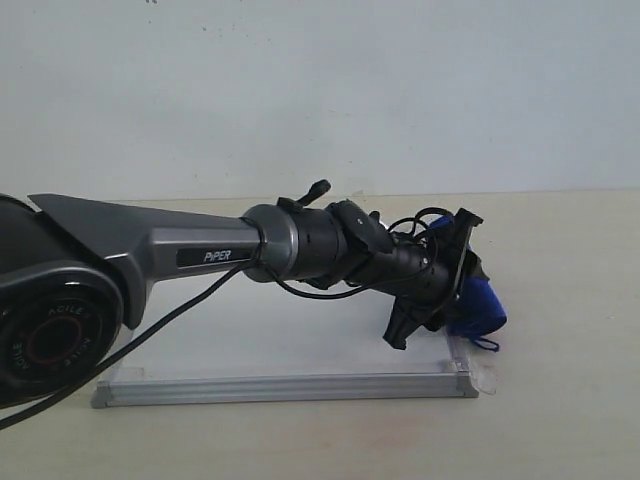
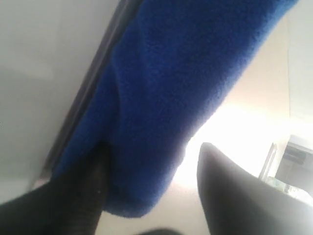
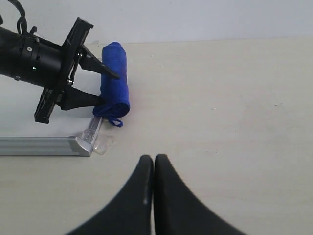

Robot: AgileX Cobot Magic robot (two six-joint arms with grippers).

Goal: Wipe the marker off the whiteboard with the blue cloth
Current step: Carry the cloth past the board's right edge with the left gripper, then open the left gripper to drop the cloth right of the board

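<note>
The blue cloth [image 1: 483, 306] [image 3: 115, 78] lies as a roll on the table against the right edge of the whiteboard [image 1: 290, 387] [image 3: 44, 145]. My left gripper [image 1: 463, 295] [image 3: 110, 88] [image 2: 154, 147] reaches across the board and stands open at the cloth. One finger [image 2: 83, 196] presses the cloth's side; the other [image 2: 230, 196] is clear of it with a gap. The cloth [image 2: 171, 88] sits partly between them. The arm hides the back part of the board, and no red marker lines show. My right gripper [image 3: 154, 159] is shut and empty over bare table.
A clear tape tab [image 3: 103, 144] [image 1: 485, 375] sticks out at the board's near right corner. The pale wooden table [image 3: 220, 98] stretches to the right of the cloth. A white wall [image 1: 320, 90] stands behind the table.
</note>
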